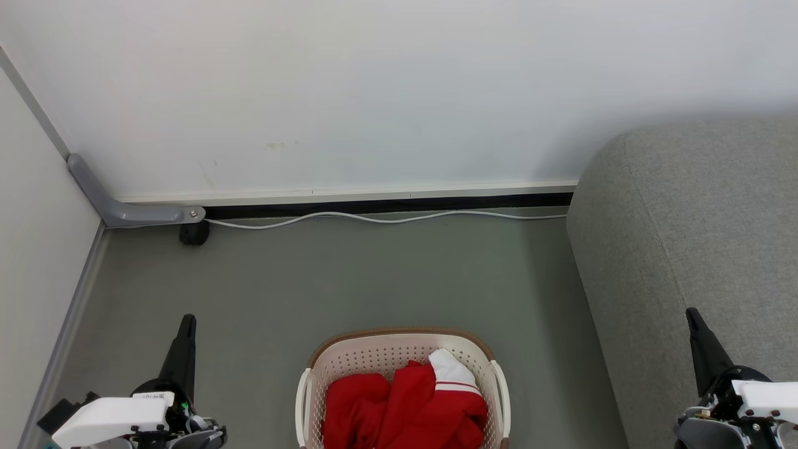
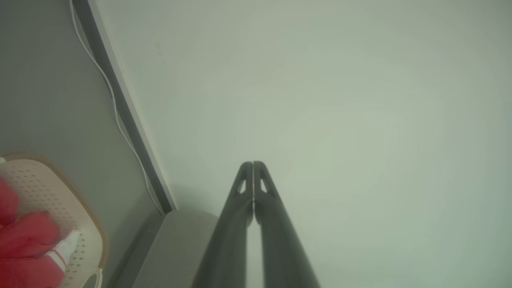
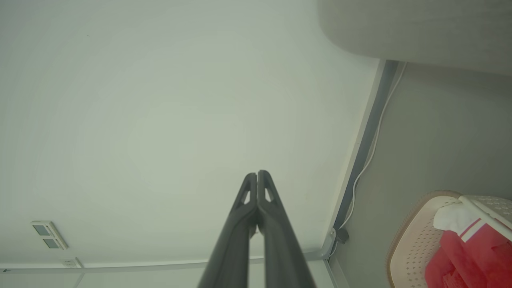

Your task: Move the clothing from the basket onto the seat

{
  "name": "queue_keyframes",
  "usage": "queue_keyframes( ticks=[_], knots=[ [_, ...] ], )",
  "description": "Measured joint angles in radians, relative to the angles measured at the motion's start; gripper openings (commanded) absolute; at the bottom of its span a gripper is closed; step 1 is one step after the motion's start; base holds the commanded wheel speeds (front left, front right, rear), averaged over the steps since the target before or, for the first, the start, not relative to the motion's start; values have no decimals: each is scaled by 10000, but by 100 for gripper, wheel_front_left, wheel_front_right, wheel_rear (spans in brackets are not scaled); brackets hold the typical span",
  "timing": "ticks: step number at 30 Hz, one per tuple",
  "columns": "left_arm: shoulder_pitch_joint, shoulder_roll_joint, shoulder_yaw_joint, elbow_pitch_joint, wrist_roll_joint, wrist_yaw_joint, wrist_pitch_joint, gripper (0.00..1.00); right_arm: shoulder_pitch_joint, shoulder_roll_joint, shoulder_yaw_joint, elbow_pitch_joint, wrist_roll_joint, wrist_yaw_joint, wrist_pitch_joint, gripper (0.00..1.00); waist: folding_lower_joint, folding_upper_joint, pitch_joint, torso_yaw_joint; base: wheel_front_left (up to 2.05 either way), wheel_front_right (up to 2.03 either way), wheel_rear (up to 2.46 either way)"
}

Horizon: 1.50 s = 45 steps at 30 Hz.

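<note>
The clothing (image 1: 405, 405) is seen heaped in the basket (image 1: 374, 358) at 6 o'clock on the floor (image 1: 312, 280); the sofa (image 1: 686, 218) is at 3. The left gripper (image 1: 186, 319) at 7 and the right gripper (image 1: 690, 312) at 5 are held with fingers pressed together.

We see bare floor (image 1: 374, 280) ahead of and beside the open-topped basket (image 1: 374, 355). The seat (image 1: 686, 237) walls off our right and a panel (image 1: 31, 249) our left. A white cable (image 1: 386, 218) lies along the wall (image 1: 374, 93) ahead.
</note>
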Motion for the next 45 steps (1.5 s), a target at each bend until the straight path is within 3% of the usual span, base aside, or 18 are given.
queue_keyframes(
  ticks=[45],
  knots=[
    [0,0,0,0,0,0,0,0,0,0,0,0,0,0,0,0,0,0,0,0,0,0,0]
  ],
)
